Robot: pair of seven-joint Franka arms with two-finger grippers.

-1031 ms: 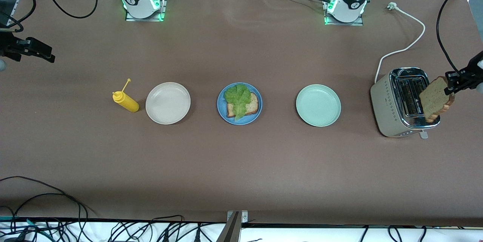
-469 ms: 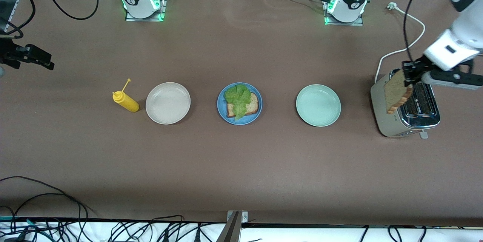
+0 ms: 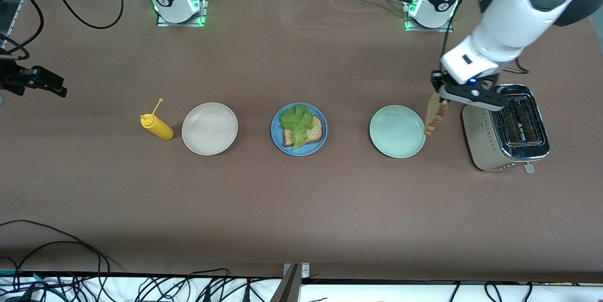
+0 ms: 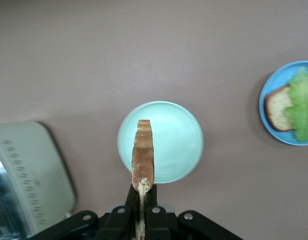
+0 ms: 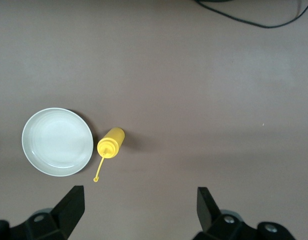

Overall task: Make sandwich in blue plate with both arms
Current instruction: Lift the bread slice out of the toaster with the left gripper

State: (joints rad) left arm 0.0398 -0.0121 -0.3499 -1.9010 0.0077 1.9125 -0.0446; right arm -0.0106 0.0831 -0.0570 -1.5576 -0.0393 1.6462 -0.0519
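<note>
The blue plate (image 3: 275, 139) sits mid-table and carries one brown bread slice (image 3: 316, 130) with a ruffled green lettuce leaf (image 3: 297, 123) on top. My left gripper (image 3: 440, 99) is shut on a second bread slice (image 3: 435, 116), which hangs on edge over the gap between the pale green plate (image 3: 397, 131) and the toaster (image 3: 504, 127). In the left wrist view the left gripper (image 4: 143, 192) pinches that slice (image 4: 143, 155) by its crust, with the blue plate (image 4: 276, 85) farther off. My right gripper (image 3: 47, 85) waits open over bare table at the right arm's end and holds nothing (image 5: 141, 197).
A yellow squeeze bottle (image 3: 158, 126) lies beside a beige plate (image 3: 209, 128), both toward the right arm's end. The toaster stands at the left arm's end, its slots facing up. Cables hang along the table edge nearest the front camera.
The left arm has swung the bread slice from over the toaster toward the pale green plate. The right gripper has drifted only slightly.
</note>
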